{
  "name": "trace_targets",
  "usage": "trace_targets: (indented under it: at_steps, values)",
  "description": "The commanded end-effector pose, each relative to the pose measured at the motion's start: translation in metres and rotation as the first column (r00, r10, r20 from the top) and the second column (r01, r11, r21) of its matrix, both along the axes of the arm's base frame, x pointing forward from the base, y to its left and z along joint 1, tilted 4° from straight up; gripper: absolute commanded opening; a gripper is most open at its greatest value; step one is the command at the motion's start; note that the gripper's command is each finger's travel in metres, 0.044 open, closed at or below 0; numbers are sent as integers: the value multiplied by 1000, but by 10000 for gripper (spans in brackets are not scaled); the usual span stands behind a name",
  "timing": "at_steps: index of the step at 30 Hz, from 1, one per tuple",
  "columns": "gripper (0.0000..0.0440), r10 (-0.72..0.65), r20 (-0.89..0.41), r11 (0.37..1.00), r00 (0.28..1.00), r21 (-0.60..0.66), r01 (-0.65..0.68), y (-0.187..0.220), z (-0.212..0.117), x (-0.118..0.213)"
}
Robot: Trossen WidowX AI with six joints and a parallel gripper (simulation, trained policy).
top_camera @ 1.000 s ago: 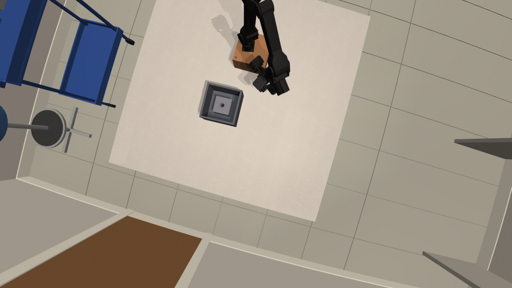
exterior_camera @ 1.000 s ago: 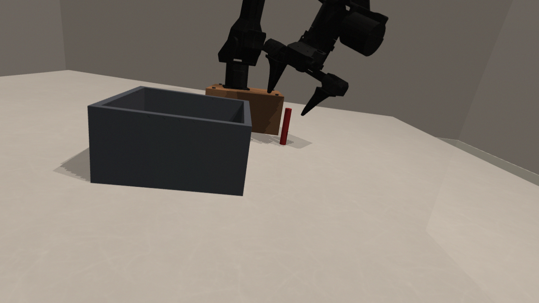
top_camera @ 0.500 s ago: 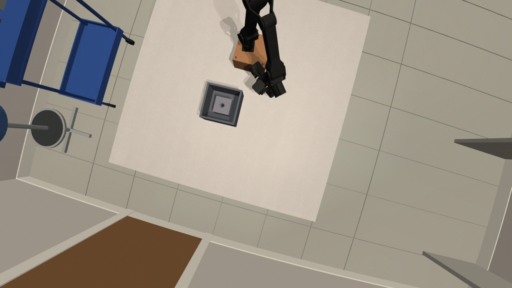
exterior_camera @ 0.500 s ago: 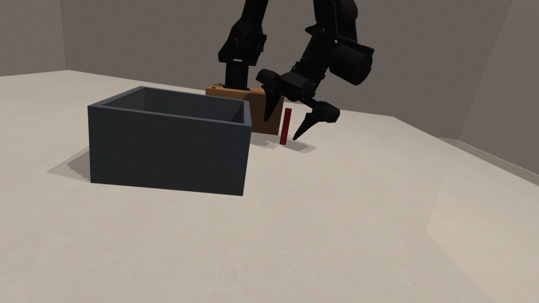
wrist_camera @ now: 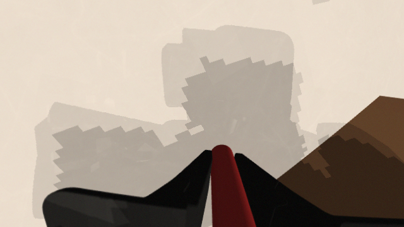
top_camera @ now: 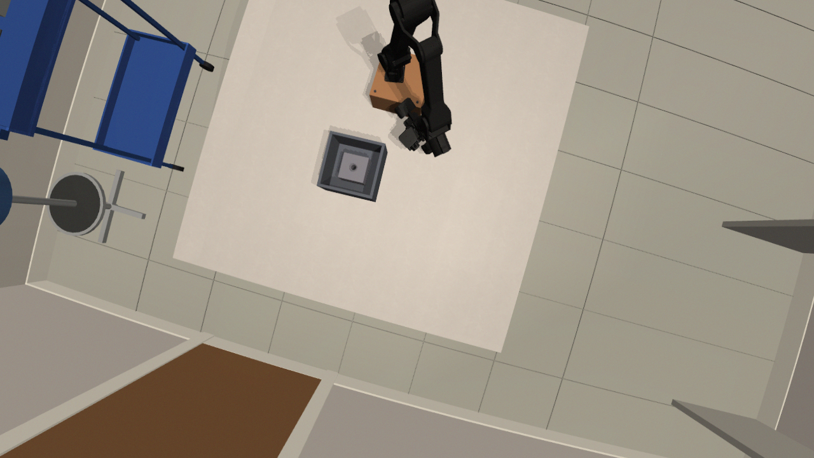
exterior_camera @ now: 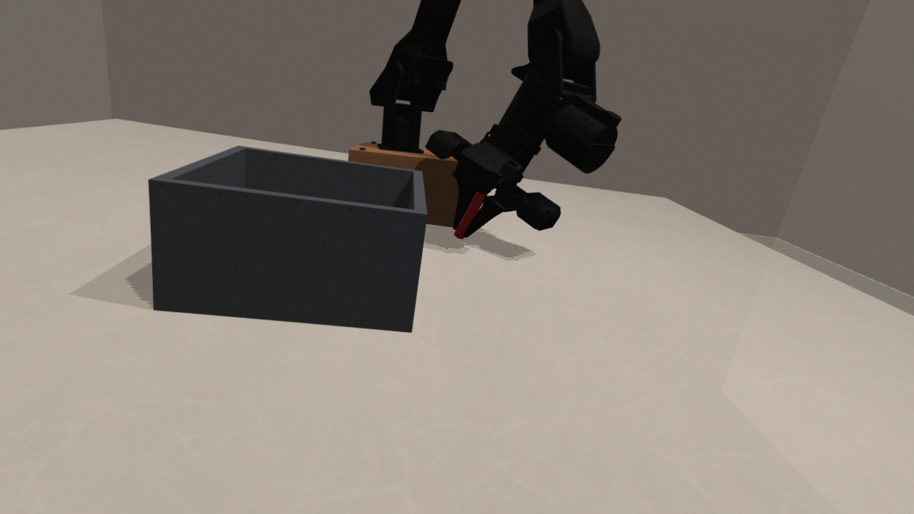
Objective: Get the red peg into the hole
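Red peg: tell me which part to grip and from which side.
Grip the red peg by its upper part, from above, fingers on opposite sides. It is slim, round and straight, so that should leave the lower end free for the hole. The tool holds it leaning, fingertips near its lower end.

The claw [exterior_camera: 461, 228] [wrist_camera: 222, 158] has snapped in from wide open, and its fingers now flank the red peg [exterior_camera: 470, 214] [wrist_camera: 225, 186], which leans over more than before!
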State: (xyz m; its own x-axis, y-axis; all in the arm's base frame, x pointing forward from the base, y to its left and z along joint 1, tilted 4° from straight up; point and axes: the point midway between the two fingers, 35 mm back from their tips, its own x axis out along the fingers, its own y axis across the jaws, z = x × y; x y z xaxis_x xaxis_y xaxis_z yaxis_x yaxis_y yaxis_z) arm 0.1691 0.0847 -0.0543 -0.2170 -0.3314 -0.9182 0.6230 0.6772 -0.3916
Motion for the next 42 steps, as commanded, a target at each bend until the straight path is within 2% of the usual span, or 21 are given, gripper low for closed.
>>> trace_targets:
  at_steps: [1, 15, 25, 42]
  values:
    - [0, 15, 9, 1000, 1000, -19, -15, -3, 6, 7]
    - [0, 33, 76, 997, 997, -73, -27, -15, 65, 39]
    - [0, -23, 155, 994, 988, -98, 39, -33, 109, 69]
    - [0, -184, 265, 973, 946, -91, 214, -99, 130, 116]
